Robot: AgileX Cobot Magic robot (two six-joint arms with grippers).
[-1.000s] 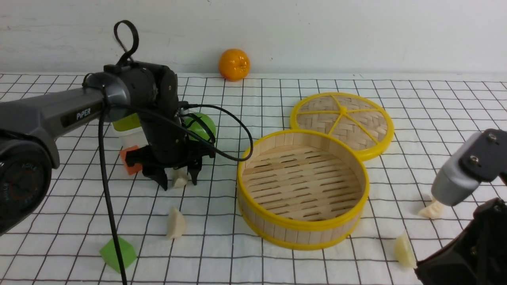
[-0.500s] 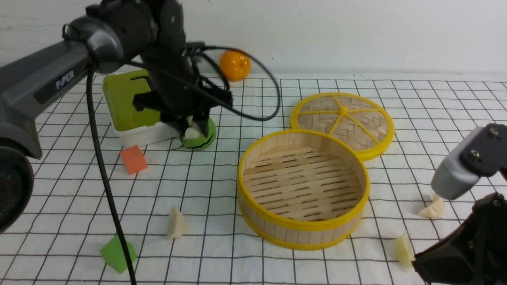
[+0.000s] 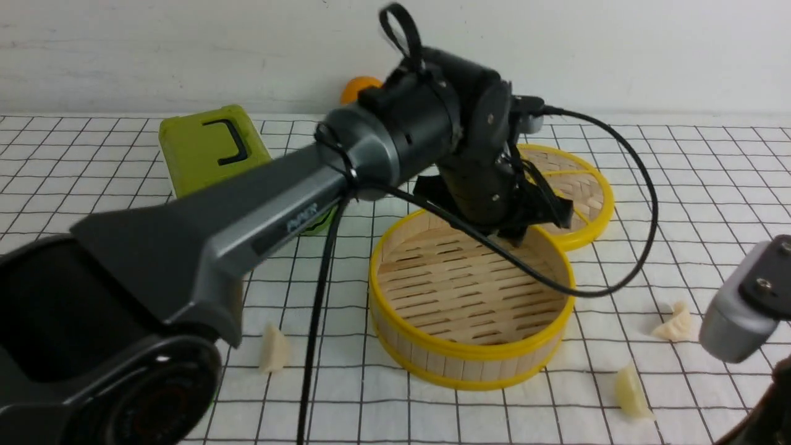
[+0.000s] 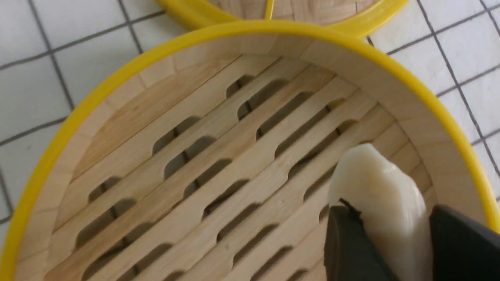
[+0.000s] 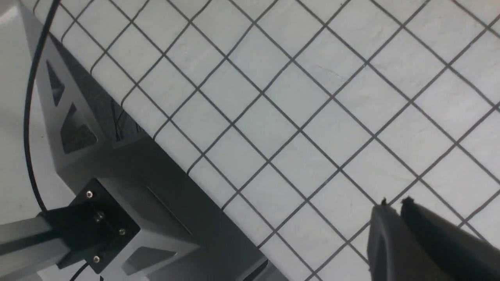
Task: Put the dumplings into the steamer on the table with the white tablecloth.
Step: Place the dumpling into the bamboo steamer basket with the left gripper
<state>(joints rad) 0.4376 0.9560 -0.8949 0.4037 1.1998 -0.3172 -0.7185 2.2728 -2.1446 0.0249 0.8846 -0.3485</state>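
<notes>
White tablecloth (image 3: 680, 154): lid (image 3: 590, 185) just behind steamer (image 3: 469, 364).

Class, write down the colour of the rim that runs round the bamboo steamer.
Yellow. The steamer shows its rim best in the left wrist view.

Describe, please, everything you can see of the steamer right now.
The steamer is a round, shallow basket of pale bamboo slats with yellow rims top and bottom and a slotted floor. It stands upright and open on the tablecloth, near the middle, with the lid flat just behind it, close or touching. The part of its floor that shows is bare. The left gripper holds a dumpling over its inside, near the wall.
</notes>
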